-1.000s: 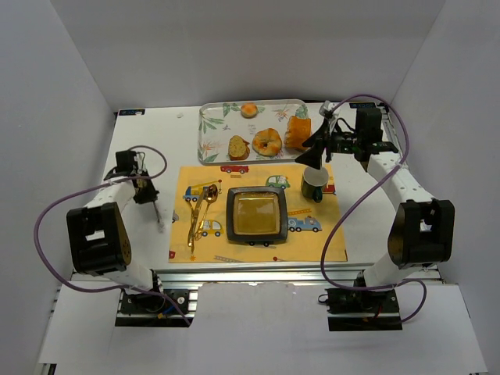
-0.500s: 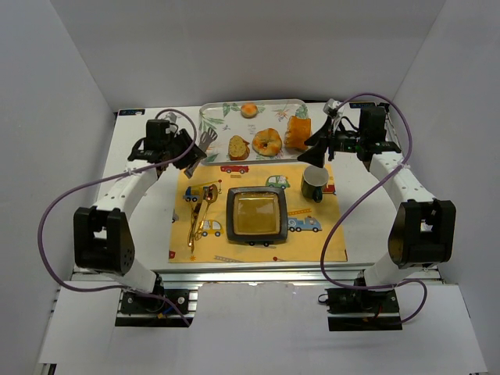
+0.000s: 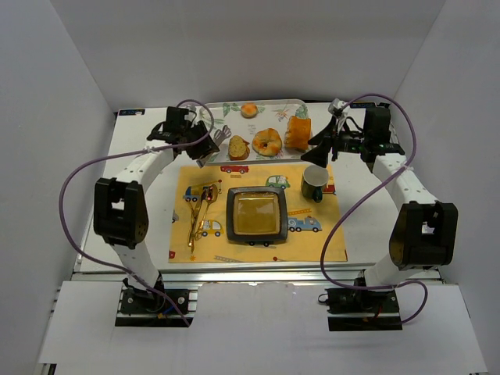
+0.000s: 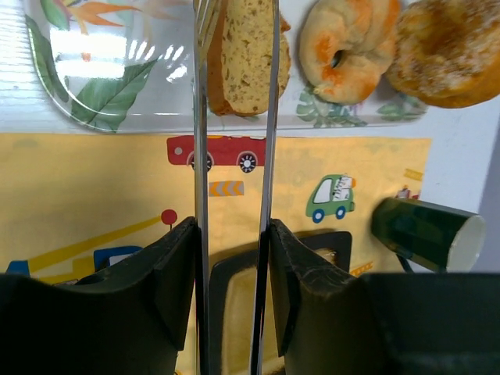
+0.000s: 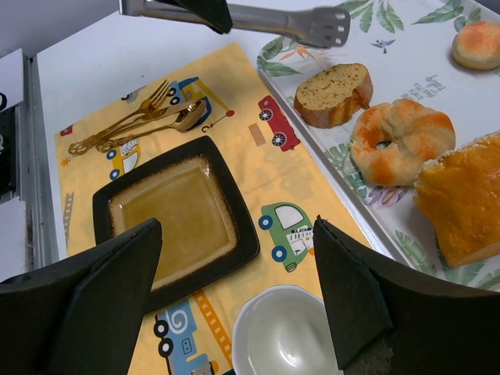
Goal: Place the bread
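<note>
A bread slice [image 3: 238, 147] lies on the leaf-patterned tray [image 3: 209, 125]. My left gripper [image 3: 201, 141] is part open, holding metal tongs [image 3: 220, 135]. In the left wrist view the gripper [image 4: 233, 234] presses both tong arms [image 4: 201, 156], which stand apart on either side of the slice [image 4: 244, 55]. From the right wrist view the tong tip [image 5: 328, 25] looks just above the slice [image 5: 334, 92]; contact is unclear. A dark square plate [image 3: 231, 219] sits on the yellow placemat. My right gripper [image 3: 319, 148] hangs open and empty [image 5: 237, 226] over the mug.
The tray also holds a ring-shaped roll [image 3: 268, 142], an orange loaf [image 3: 298, 133] and a small bun [image 3: 249, 110]. A green mug [image 3: 314, 183] stands right of the plate. A golden fork and spoon [image 3: 199, 211] lie left of it on the placemat [image 3: 312, 242].
My left arm has swung from the table's left side up and right to the tray, carrying the tongs, whose arms have spread. The right arm has barely shifted.
</note>
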### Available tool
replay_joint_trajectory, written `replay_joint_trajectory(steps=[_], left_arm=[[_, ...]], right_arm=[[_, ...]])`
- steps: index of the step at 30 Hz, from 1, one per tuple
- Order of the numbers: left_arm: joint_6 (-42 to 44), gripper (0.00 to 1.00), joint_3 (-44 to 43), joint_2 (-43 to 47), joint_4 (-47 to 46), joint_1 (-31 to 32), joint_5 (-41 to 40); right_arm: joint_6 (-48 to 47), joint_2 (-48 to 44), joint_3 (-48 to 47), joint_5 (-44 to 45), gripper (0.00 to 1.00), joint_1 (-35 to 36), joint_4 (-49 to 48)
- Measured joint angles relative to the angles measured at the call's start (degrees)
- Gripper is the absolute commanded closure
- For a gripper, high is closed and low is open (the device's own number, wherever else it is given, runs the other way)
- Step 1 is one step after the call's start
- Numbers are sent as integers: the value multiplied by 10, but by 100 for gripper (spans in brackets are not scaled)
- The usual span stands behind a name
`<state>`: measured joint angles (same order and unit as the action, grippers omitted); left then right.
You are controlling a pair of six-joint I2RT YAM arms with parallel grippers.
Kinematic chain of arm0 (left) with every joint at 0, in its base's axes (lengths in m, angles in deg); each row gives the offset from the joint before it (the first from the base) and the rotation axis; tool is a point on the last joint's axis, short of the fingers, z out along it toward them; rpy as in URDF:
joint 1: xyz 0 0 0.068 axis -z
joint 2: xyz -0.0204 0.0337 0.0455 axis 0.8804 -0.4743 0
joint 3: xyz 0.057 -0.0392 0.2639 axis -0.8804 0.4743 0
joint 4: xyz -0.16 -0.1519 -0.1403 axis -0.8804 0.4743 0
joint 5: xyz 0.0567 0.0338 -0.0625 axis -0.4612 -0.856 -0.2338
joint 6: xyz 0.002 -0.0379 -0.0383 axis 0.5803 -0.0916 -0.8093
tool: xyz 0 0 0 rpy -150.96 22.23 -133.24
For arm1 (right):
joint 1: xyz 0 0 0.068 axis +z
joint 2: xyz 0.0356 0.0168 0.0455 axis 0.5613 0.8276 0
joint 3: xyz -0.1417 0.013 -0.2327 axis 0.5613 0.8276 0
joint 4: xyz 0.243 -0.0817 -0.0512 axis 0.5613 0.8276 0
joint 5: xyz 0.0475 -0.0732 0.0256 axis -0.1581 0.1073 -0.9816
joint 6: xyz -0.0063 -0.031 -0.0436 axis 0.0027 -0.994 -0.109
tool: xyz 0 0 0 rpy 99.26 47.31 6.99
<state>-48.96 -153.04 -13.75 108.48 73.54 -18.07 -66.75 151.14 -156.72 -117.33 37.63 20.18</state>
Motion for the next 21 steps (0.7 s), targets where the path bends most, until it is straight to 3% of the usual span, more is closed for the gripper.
replay_joint_trajectory(steps=[6, 14, 21], left_arm=[[30, 50, -58, -67, 40, 21, -19], [60, 51, -80, -83, 81, 32, -35], [69, 65, -71, -83, 82, 31, -16]], right_arm=[[0, 0, 0, -2, 17, -4, -2], [3, 0, 0, -4, 17, -9, -3], [12, 0, 0, -7, 17, -9, -8]])
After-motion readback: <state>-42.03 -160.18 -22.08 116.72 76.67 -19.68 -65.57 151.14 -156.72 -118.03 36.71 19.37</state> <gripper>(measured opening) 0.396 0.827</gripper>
